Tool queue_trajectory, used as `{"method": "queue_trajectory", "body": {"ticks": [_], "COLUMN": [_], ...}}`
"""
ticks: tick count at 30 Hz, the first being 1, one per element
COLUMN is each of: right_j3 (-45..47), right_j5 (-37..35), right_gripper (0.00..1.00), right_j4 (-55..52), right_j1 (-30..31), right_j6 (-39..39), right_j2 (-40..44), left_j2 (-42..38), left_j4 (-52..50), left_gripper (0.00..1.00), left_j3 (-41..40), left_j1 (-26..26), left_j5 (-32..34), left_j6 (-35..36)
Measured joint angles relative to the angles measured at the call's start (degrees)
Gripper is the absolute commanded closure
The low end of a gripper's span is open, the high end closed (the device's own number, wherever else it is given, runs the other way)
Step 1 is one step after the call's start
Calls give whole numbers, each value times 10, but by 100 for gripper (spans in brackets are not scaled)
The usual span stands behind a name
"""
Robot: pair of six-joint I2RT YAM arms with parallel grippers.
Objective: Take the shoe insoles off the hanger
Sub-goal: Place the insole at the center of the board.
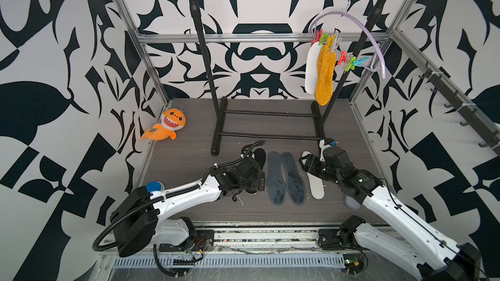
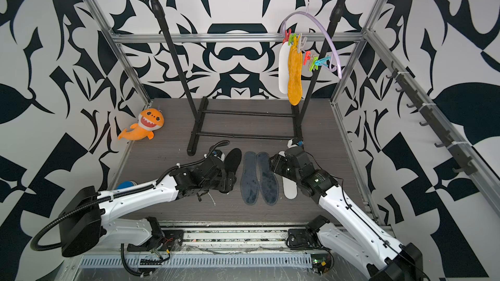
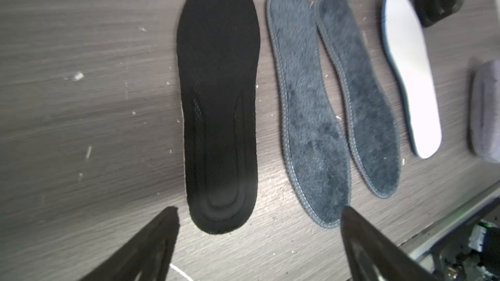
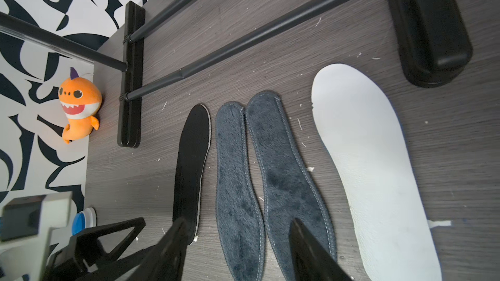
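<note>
With jaws apart and empty, the left gripper (image 3: 258,212) hovered over a black insole (image 3: 216,104) and the right gripper (image 4: 238,221) near two grey insoles (image 3: 308,109) on the counter (image 3: 81,104). A white insole (image 1: 311,71) and orange insoles (image 1: 324,82) hung pegged to the hanger (image 1: 362,26); a low grip and straight downward pull looked best.

Hanger (image 1: 359,25) partly emptied
Upper right, white insole (image 1: 311,71) and orange insoles (image 1: 324,82) hang clipped; lower centre, four insoles (image 1: 274,177) lie on the surface (image 1: 189,163).
</note>
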State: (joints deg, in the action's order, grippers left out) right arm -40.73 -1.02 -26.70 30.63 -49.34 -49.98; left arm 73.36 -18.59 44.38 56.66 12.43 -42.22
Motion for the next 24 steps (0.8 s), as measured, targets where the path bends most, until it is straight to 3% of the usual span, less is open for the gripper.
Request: {"method": "queue_trajectory", "body": {"ticks": [12,24], "right_j3": [-8,-23], "right_j5": [-66,-52], "right_gripper": [36,36], "right_j4": [-30,-56], "right_j1": [0,-3], "right_j6": [7,33], "right_j2": [33,55], "left_j2": [-98,-131], "left_j4": [52,161], "left_gripper": [1,0], "left_j3": [-1,-6], "left_j1": [0,-44], "left_j5": [48,40], "left_j6": [83,153]}}
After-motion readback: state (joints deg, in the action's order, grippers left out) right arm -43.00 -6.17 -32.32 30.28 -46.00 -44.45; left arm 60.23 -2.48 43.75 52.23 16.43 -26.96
